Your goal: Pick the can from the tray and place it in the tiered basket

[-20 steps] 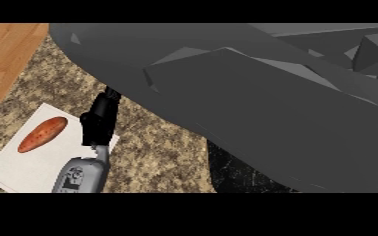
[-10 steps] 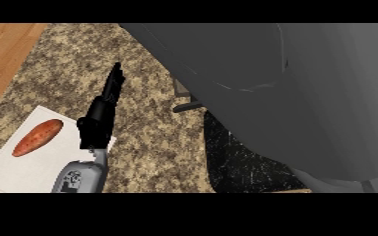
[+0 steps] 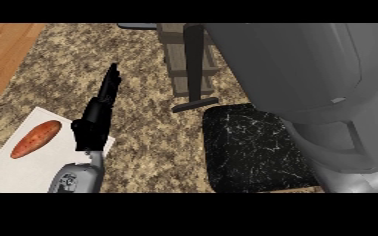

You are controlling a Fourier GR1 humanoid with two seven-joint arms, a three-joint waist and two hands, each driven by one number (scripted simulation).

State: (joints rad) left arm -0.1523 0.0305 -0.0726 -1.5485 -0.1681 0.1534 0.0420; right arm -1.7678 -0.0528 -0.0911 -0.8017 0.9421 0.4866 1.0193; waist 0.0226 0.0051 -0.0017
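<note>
Task progress is hard to judge: no can shows anywhere in the head view. The white tray [image 3: 44, 172] at lower left carries only an orange-red oblong thing, probably a sweet potato [image 3: 35, 139]. So the can is either already lifted or hidden; I cannot tell which.

Left robot hand [image 3: 100, 112] sits left of centre, fingers straight and pointing up the frame, holding nothing, lying partly over the tray's right edge. Looks like it's resting.

Right robot hand does not show. A big grey arm [image 3: 310, 90] fills the right side of the frame, from the top down to the lower right corner, and hides whatever is beyond it. My guess is the can is in that hand, out of sight, but nothing confirms it.

At upper centre there's a brownish slatted structure with a dark post and foot [image 3: 193, 65], likely the tiered basket's frame. No can visible in it. A black speckled slab [image 3: 255, 150] lies at lower centre on the worktop [image 3: 148, 145].

Versus half a second ago: the grey arm has swung toward the right, uncovering the basket frame and more of the black slab. The left robot hand and the sweet potato keep the same pose and spot.

Placement not confirmed; release likely left to do.
</note>
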